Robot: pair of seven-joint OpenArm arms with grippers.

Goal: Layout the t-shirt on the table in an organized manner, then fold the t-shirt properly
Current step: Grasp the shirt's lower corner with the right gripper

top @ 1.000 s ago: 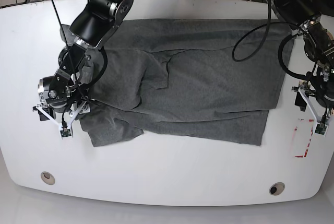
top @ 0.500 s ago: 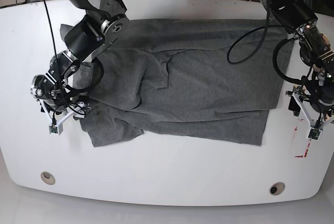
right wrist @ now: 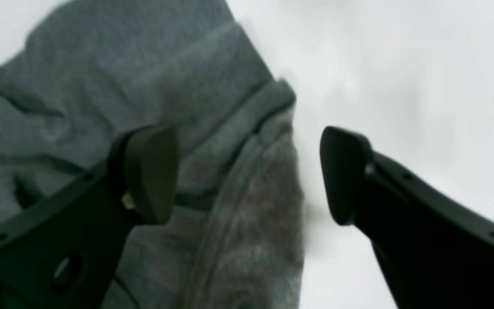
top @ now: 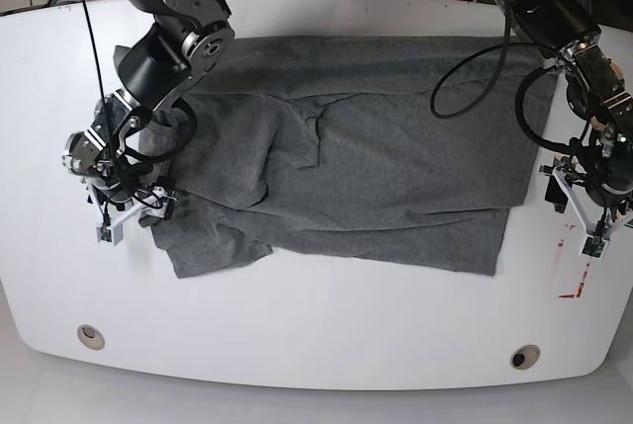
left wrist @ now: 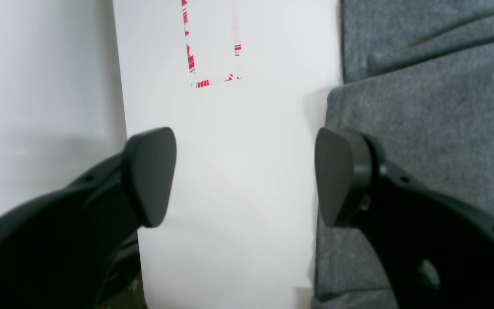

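Observation:
The grey t-shirt (top: 376, 157) lies spread and creased across the white table (top: 316, 335). One sleeve bunches at its left end. My right gripper (top: 127, 209) is open at that left edge. In the right wrist view it (right wrist: 247, 174) is open, its jaws either side of a folded hem of the t-shirt (right wrist: 230, 128). My left gripper (top: 580, 209) is open just off the shirt's right edge. In the left wrist view it (left wrist: 245, 178) is open over the bare table (left wrist: 238, 128), with the t-shirt (left wrist: 435, 128) under its right finger (left wrist: 341, 176).
A red-and-white sticker (top: 574, 268) lies near the table's right edge and shows in the left wrist view (left wrist: 212, 47). Two round grommets (top: 90, 335) (top: 524, 356) sit near the front edge. Cables hang over the back right of the table.
My right gripper has lowered and turned at the shirt's left edge. My left gripper has moved a little left, toward the shirt's right edge. The shirt has not visibly moved.

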